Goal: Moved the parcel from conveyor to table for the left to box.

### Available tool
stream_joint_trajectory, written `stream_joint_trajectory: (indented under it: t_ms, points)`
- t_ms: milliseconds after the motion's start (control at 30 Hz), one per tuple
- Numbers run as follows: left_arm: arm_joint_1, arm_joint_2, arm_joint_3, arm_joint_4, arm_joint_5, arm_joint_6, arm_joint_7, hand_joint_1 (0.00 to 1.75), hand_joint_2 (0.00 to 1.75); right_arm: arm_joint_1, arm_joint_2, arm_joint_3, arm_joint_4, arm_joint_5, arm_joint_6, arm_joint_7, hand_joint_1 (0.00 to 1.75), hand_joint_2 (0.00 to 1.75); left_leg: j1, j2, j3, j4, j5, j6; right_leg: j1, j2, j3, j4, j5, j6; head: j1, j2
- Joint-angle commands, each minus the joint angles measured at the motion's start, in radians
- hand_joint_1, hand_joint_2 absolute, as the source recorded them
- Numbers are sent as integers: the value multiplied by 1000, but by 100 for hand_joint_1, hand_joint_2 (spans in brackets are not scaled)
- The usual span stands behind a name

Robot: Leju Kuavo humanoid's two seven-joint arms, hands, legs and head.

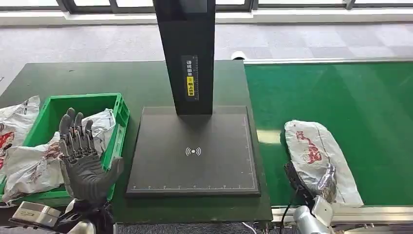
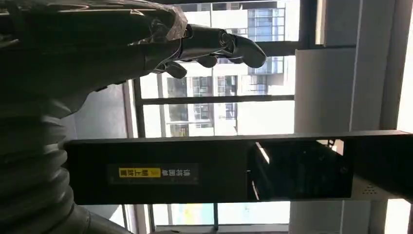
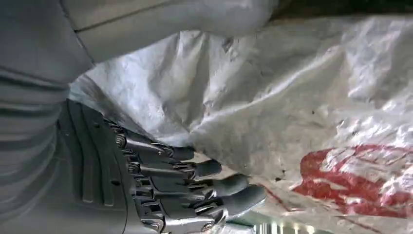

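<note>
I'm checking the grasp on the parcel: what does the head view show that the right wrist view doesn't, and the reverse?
Head view alone: the whole white parcel lying on the green conveyor, the scan plate on the table, the green box with bagged parcels inside, and the raised, empty left hand. Right wrist view alone: the right hand's fingers curled against the parcel's crinkled wrap; whether they fully grip it is unclear. Both share the parcel with its red print and the right hand at its near end.

Bright daylight from the windows (image 2: 219,107) backlights the left wrist view; all frames sharp.
</note>
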Motion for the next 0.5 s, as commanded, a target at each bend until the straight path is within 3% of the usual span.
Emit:
stream_joint_trajectory:
  t_ms: [33, 167, 500]
  points:
    - [-13, 60, -68, 5, 1, 29, 5, 0, 175, -15, -37, 23, 94, 0, 56, 28, 175, 175, 0, -2, 0, -1, 1, 0, 0, -2, 1, -2, 1, -1, 0, 0]
    - [-22, 78, -95, 41, -34, 37, 5, 0, 175, -13, -12, 91, 70, 44, 43, 11, 175, 175, 1, 0, 1, -3, 2, 0, 1, -2, 2, -4, 3, -1, 0, 0]
    - [-26, 76, -96, 45, -36, 38, 5, 0, 175, -19, -3, 97, 66, 49, 45, 25, 175, 175, 1, 2, 4, -1, 1, 0, 1, 0, 4, -1, 2, -1, 0, 0]
